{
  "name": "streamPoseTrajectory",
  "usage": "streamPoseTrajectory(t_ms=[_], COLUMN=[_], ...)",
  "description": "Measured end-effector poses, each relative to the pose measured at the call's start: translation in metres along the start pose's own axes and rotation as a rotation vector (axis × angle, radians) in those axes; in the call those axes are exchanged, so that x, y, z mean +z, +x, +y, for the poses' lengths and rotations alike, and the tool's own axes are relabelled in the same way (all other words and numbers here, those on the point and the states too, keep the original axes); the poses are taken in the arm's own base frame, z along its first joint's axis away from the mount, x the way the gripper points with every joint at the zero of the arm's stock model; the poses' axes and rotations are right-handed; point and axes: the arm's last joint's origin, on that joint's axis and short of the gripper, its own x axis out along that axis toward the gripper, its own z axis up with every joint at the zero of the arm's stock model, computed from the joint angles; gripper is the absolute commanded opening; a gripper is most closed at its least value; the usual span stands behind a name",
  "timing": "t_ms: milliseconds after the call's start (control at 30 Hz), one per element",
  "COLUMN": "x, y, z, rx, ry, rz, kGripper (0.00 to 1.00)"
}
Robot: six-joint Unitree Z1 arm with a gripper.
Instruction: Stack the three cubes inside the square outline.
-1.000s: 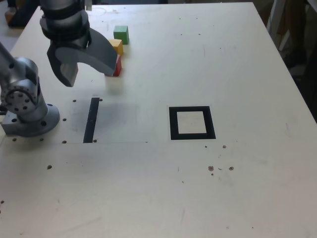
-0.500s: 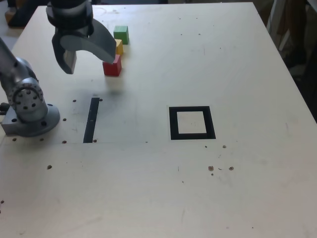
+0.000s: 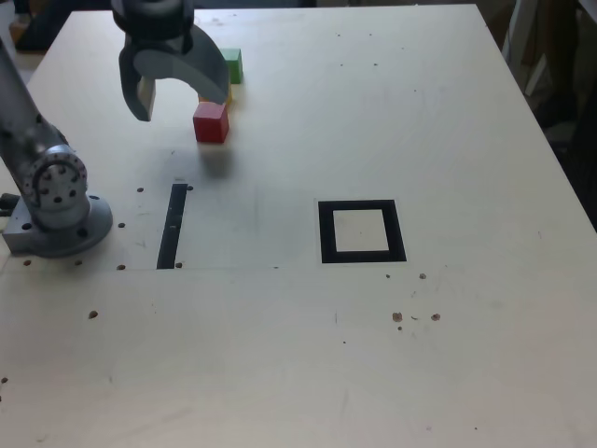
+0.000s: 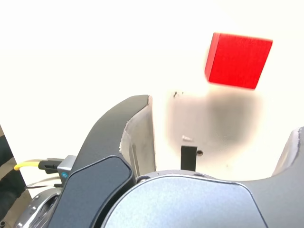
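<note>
In the exterior view the red cube [image 3: 211, 122] sits on the table at the far left. Just behind it, my gripper [image 3: 177, 96] hangs open with nothing between its fingers. Its right finger [image 3: 213, 82] hides most of the yellow cube [image 3: 229, 94], of which only a sliver shows. The green cube [image 3: 234, 63] peeks out behind that finger. The square outline [image 3: 362, 205] lies near the table's middle, with nothing in it. In the wrist view the red cube [image 4: 238, 59] lies beyond the open gripper [image 4: 221, 116], apart from both fingers.
A narrow black strip [image 3: 172, 225] lies on the table to the exterior view's left of the outline, and its end [image 4: 188, 156] shows in the wrist view. The arm's grey base [image 3: 56, 201] stands at the left edge. Small screw holes dot the tabletop.
The open gripper has moved farther back and to the exterior view's right. The red cube, first half hidden by a finger, now shows fully, and the yellow cube is now covered.
</note>
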Motion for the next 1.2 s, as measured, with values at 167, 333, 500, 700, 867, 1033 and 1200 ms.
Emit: streamPoseTrajectory(t_ms=[167,333,500,700,867,1033,1200], x=[0.005,0.016,0.029,0.041,0.046,0.052,0.053], y=[0.009,0.022,0.035,0.049,0.055,0.063,0.065], z=[0.014,0.027,0.034,0.040,0.042,0.045,0.047], rx=[-0.018,-0.032,-0.040,-0.046,-0.044,-0.029,0.004], ry=[-0.015,-0.020,-0.017,-0.014,-0.015,-0.032,-0.051], rz=[0.022,0.037,0.046,0.054,0.052,0.061,0.065], kGripper=[0.97,0.95,0.93,0.87,0.79,0.60,0.41])
